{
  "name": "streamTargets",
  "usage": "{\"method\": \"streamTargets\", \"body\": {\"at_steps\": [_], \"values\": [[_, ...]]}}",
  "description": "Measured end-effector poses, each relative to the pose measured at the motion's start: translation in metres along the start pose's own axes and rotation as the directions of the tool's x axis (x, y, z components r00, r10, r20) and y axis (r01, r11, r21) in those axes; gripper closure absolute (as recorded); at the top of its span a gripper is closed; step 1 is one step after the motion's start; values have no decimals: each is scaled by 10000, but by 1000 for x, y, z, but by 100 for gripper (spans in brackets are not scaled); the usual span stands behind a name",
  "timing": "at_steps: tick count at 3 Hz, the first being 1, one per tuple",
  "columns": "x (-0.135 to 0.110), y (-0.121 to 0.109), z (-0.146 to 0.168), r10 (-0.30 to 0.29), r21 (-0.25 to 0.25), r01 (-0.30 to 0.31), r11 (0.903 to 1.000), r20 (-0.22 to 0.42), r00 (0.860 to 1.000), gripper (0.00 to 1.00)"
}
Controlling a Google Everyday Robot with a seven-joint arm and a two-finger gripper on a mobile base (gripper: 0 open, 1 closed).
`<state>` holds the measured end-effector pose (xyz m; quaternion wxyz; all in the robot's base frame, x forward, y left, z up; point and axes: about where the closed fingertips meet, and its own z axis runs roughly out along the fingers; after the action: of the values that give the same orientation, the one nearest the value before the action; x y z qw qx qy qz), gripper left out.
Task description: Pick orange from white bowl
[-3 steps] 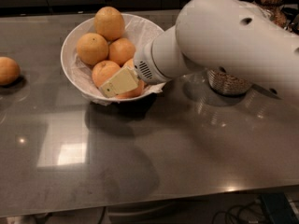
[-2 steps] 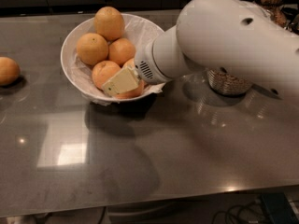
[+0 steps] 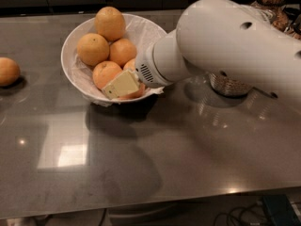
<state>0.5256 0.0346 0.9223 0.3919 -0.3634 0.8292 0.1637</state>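
Camera view looks down on my grey table (image 3: 141,168), with the white bowl (image 3: 64,59) at the upper left. I count four oranges plainly in its crinkled paper lining: one at the back (image 3: 110,23), one on the left (image 3: 93,49), one in the middle (image 3: 123,52) and one at the front (image 3: 106,73). The orange (image 3: 131,65) I am after sits at the bowl's front right, mostly covered. My gripper (image 3: 120,84) lies right across it, its cream tip slanting down over the near rim; whether it is clamped on the fruit I cannot tell. The big white arm (image 3: 225,46) reaches in from the right. Another orange (image 3: 8,71) rests alone at the table's left edge, well apart. A glass jar (image 3: 230,84) stands behind the arm.
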Motion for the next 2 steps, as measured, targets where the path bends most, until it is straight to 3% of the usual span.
{"method": "streamTargets", "body": {"at_steps": [2], "values": [[19, -8, 16, 975, 288, -969, 9949, -226, 9950, 23]]}}
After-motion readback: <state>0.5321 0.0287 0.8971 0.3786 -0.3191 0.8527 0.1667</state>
